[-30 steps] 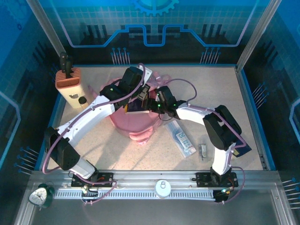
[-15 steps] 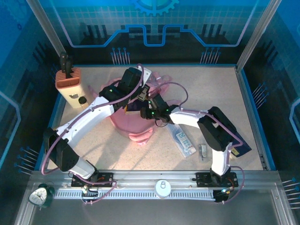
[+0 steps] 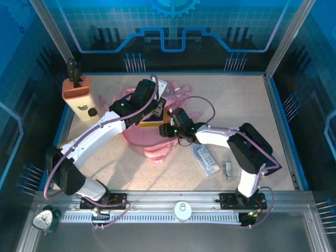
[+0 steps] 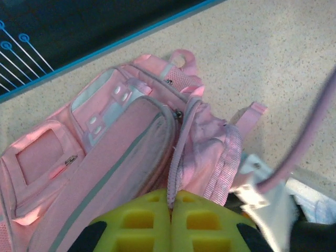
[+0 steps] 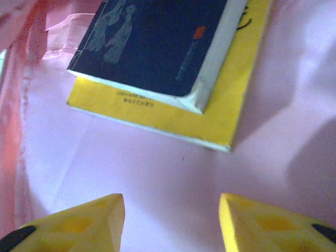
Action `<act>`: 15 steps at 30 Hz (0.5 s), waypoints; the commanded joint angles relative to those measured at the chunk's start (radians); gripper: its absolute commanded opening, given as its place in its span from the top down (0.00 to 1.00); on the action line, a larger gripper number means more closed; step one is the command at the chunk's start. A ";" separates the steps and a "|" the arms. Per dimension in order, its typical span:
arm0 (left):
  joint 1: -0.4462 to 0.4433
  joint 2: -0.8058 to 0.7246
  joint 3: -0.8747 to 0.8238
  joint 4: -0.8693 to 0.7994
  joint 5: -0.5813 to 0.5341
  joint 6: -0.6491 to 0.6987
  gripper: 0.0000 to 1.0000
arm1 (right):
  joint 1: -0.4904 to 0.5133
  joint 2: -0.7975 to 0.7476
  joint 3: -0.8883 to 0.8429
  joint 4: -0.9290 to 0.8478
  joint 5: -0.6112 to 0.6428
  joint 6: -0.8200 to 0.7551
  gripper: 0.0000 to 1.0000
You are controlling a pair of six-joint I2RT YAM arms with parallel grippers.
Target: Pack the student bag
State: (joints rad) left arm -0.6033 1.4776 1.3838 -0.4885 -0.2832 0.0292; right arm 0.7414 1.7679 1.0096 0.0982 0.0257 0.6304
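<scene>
1. The student bag [image 3: 139, 139] lies mid-table, under both grippers.
2. The left gripper [image 4: 170, 202] has its fingers pressed together, pinching the bag's opening edge.
3. The right gripper [image 5: 172, 215] has its fingers apart, gripping nothing, over the bag's pink lining.
4. A dark blue book [image 5: 157, 47] lies atop a yellow book [image 5: 231, 105], just ahead of the right gripper.

Logged student bag [image 3: 143, 139] mid-worktop [image 3: 236, 105], upper book [image 5: 157, 42] lying on lower book [image 5: 231, 110] inside it. Right of bag, on worktop: packet [image 3: 206, 159], then small item [image 3: 228, 169] further right. Rear left: block holder [image 3: 76, 92].

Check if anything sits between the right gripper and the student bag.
Nothing visible does. The open right gripper hangs over bare pink fabric of the student bag; a blue book on a yellow book lies beyond it.
</scene>
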 commanded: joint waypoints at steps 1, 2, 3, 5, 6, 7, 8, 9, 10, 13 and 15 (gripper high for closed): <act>-0.002 -0.038 -0.050 0.083 -0.009 -0.028 1.00 | 0.010 -0.145 -0.062 -0.024 0.013 -0.046 0.44; 0.000 -0.032 -0.064 0.081 -0.008 -0.041 1.00 | 0.009 -0.185 -0.083 -0.046 0.028 -0.050 0.42; -0.001 -0.028 -0.081 0.087 0.000 -0.054 1.00 | 0.006 -0.223 -0.105 -0.069 0.040 -0.052 0.40; -0.001 -0.022 -0.113 0.105 0.015 -0.088 1.00 | -0.004 -0.300 -0.159 -0.091 0.044 -0.057 0.37; -0.002 -0.019 -0.135 0.122 0.023 -0.102 0.98 | -0.012 -0.338 -0.187 -0.092 0.036 -0.066 0.35; -0.001 -0.019 -0.149 0.132 0.030 -0.113 0.95 | -0.021 -0.367 -0.202 -0.098 0.030 -0.073 0.34; -0.001 -0.018 -0.163 0.138 0.035 -0.136 0.92 | -0.035 -0.398 -0.210 -0.128 0.026 -0.080 0.31; -0.002 -0.018 -0.174 0.144 0.042 -0.159 0.90 | -0.048 -0.428 -0.206 -0.173 0.026 -0.086 0.29; -0.002 -0.019 -0.183 0.145 0.053 -0.179 0.86 | -0.062 -0.445 -0.200 -0.216 0.025 -0.091 0.27; -0.003 -0.034 -0.206 0.148 0.119 -0.234 0.70 | -0.116 -0.500 -0.192 -0.339 0.029 -0.083 0.22; -0.014 -0.051 -0.207 0.127 0.138 -0.289 0.59 | -0.158 -0.545 -0.221 -0.360 0.021 -0.079 0.19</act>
State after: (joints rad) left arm -0.6071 1.4723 1.1854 -0.3939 -0.1993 -0.1558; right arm 0.6281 1.2797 0.8158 -0.1417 0.0456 0.5579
